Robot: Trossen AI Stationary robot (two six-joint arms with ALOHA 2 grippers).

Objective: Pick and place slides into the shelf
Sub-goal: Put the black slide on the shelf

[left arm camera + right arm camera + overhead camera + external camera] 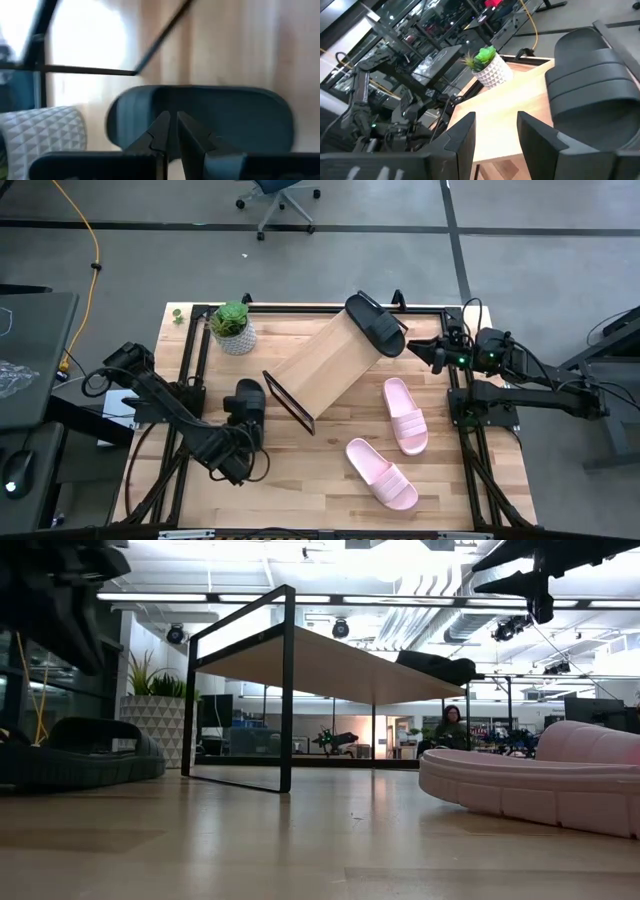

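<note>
One black slide (375, 325) lies on the upper end of the slanted wooden shelf (330, 365), also visible in the right wrist view (592, 85). The second black slide (246, 400) rests sole-down on the table left of the shelf. My left gripper (245, 427) is shut just on its near side, fingertips (172, 125) pointing at the slide (225, 117). My right gripper (415, 347) hovers open beside the shelf's upper right end, touching nothing (495, 135). Two pink slides (405, 415) (381, 472) lie on the table right of the shelf. My left gripper points its shut fingertips steeply down at the black slide (150, 107) on the table. Whether they touch it, I cannot tell.
A potted plant in a white pot (233, 328) stands at the table's far left, beside the shelf's black frame (290, 402). Bare tabletop (310, 480) lies near the front edge. In the low view, the nearest pink slide (540, 785) sits at right.
</note>
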